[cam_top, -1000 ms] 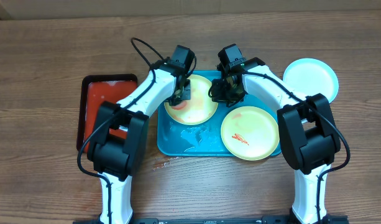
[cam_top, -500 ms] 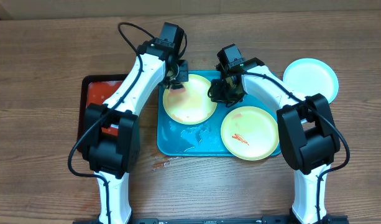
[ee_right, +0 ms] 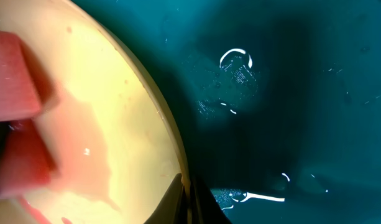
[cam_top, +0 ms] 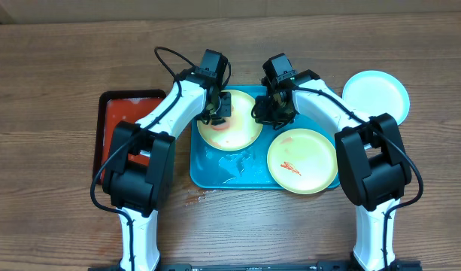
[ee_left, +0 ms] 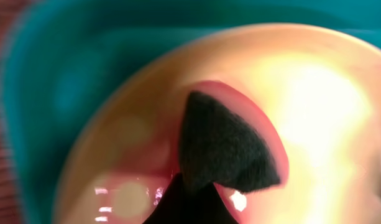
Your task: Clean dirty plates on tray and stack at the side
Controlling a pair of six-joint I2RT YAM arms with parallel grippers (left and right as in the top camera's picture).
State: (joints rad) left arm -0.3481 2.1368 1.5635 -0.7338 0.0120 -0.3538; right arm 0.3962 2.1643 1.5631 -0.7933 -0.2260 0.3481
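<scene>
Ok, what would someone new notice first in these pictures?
The left gripper and right gripper crowd over the yellow plate at the far left of the turquoise tray. The other yellow plate, near right on the tray, bears a red smear, and a pale blue plate sits alone on the table to the right.

The left gripper (cam_top: 217,113) and right gripper (cam_top: 271,111) hang low, pointed down, near each other.

Robot lab, wood-grain table (cam_top: 50,60)
</scene>
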